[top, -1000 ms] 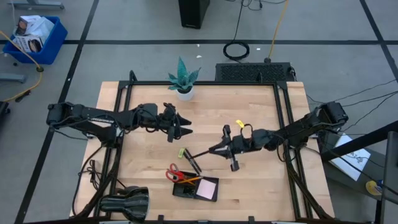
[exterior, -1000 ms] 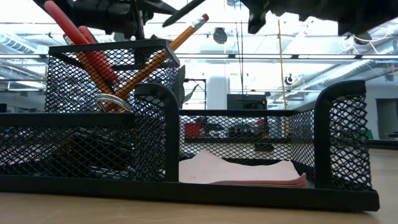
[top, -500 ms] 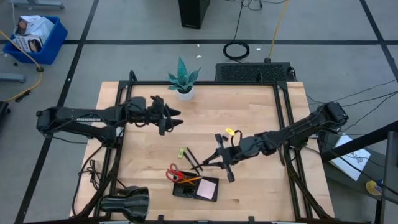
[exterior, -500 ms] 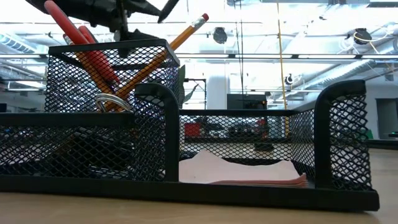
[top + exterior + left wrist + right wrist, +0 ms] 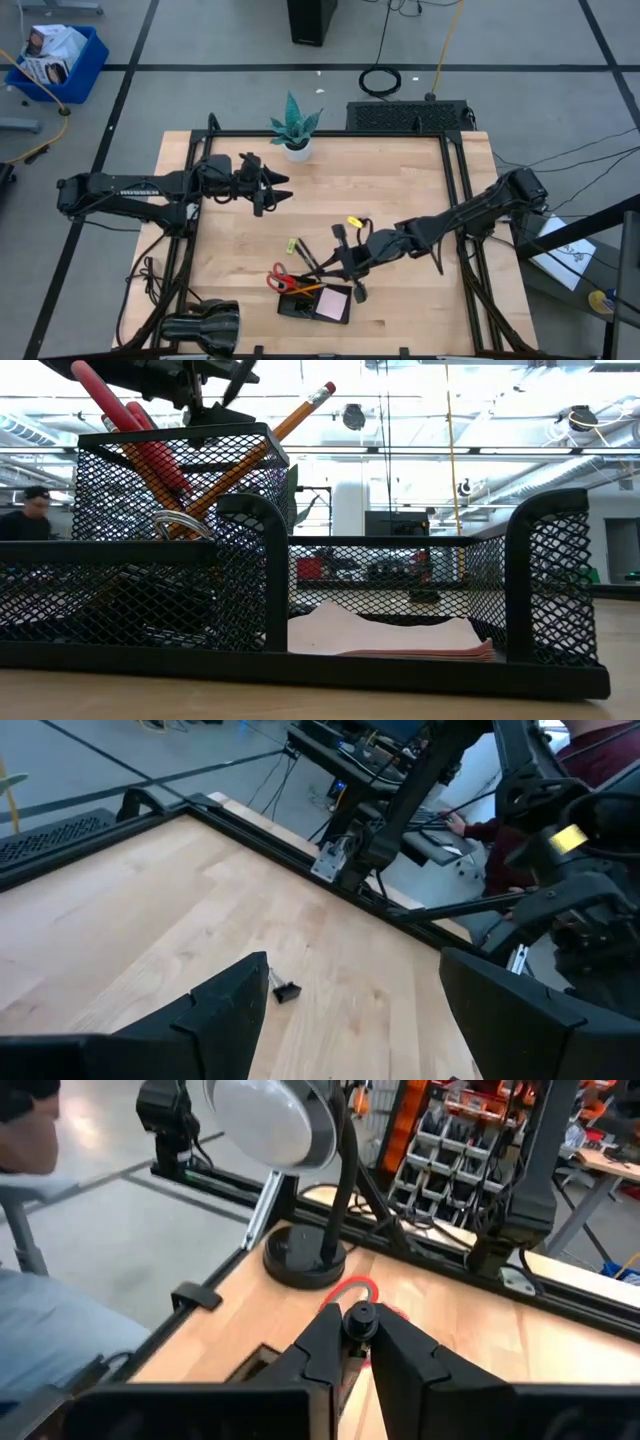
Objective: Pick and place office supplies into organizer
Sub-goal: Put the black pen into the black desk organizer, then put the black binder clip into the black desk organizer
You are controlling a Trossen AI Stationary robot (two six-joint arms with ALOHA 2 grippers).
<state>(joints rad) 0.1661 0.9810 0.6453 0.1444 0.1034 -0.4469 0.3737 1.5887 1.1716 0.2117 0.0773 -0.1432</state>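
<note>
Wooden counter (image 5: 400, 180): right end effector (image 5: 343, 262) pinches a thin black pen (image 5: 318, 268) toward the black mesh organizer (image 5: 316, 303) at 6 o'clock; left end effector (image 5: 272, 189) waits spread wide.

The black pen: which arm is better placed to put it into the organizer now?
The right arm. Its hand is shut on the black pen beside the organizer, near the red scissors. The left hand is open and far off, near the plant.
</note>
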